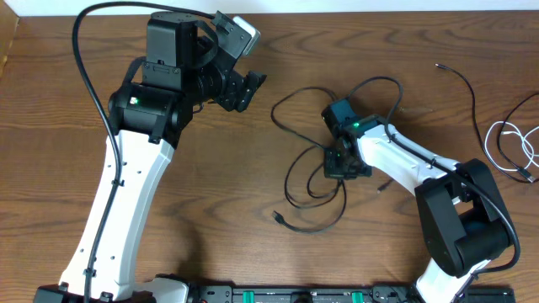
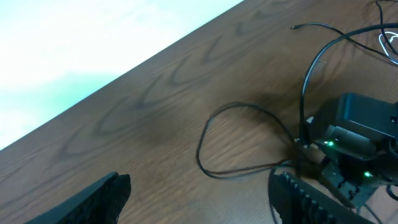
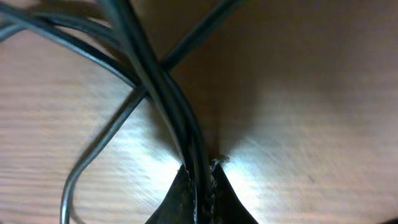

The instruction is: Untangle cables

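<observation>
Two limp, light black cables (image 3: 174, 118) cross on the table (image 1: 210, 185); right tool (image 3: 199, 183) pinches strands at the tangle, left tool (image 2: 199, 199) wide, empty.

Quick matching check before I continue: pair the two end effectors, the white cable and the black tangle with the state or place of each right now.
Things:
1. left end effector
2. right end effector
3. white cable
4. black cable tangle

States or places:
A. loose at the far right edge of the overhead view
B. open, holding nothing
C. shut on black strands
D. spread mid-scene, between the two arms

Pairs: 1-B, 2-C, 3-A, 4-D
</observation>
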Motion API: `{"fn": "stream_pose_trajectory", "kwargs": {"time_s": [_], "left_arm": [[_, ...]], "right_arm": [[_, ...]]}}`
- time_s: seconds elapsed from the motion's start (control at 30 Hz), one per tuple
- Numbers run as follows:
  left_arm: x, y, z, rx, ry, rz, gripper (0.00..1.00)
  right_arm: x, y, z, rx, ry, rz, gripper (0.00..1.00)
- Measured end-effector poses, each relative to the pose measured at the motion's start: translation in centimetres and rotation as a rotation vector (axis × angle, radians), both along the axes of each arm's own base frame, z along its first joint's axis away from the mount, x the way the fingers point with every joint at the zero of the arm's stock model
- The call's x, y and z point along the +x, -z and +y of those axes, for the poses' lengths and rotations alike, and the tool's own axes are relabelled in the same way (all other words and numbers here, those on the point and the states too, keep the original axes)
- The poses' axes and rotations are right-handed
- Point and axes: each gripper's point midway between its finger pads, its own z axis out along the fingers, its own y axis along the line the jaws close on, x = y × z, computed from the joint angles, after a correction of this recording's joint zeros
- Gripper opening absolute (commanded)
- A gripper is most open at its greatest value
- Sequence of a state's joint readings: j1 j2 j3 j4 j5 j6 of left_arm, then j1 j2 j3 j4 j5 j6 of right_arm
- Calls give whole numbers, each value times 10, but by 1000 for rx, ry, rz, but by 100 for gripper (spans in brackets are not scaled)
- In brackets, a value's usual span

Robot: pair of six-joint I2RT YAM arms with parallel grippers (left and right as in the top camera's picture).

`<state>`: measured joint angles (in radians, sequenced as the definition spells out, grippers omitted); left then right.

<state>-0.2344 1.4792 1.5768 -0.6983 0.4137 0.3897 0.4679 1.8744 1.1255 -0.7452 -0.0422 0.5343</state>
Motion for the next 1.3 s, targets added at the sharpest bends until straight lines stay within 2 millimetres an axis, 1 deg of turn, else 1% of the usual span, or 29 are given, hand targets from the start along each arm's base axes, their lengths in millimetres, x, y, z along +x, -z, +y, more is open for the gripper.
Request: {"fn": "stream_pose_trajectory", "kwargs": {"time_s": [0.1,0.2,0.3,0.4,0.47,0.53,0.57,0.6,0.73,0.77,0.97,1.17,1.3], "left_arm": [[0,0,0,0,0,0,76],[0,0,0,0,0,0,76],[0,0,0,0,0,0,76],[0,0,0,0,0,0,76],[0,0,0,0,0,0,76],[0,0,0,0,0,0,76],[0,0,0,0,0,0,76],[0,0,0,0,0,0,76],[0,0,0,0,0,0,76],[0,0,0,0,0,0,76],[0,0,0,0,0,0,76],[0,0,0,0,0,0,76],[0,0,0,0,0,0,76]], "right_arm": [[8,-1,5,26,0,-29,1],[13,-2,7,38,4,-47,1],[17,-3,3,33,16,-56,1],[29,-17,-5,33,45,-100,1],[42,-37,-12,50,72,-153,1],[60,-72,-20,80,102,-242,1],[62,-81,-21,90,104,-260,2],[68,-97,-24,105,108,-296,2],[76,-146,-29,139,95,-410,2],[76,-154,-29,145,89,-429,2],[82,-218,-26,182,41,-572,2],[87,-273,-32,181,26,-657,2],[86,-290,-40,146,30,-688,2]]}}
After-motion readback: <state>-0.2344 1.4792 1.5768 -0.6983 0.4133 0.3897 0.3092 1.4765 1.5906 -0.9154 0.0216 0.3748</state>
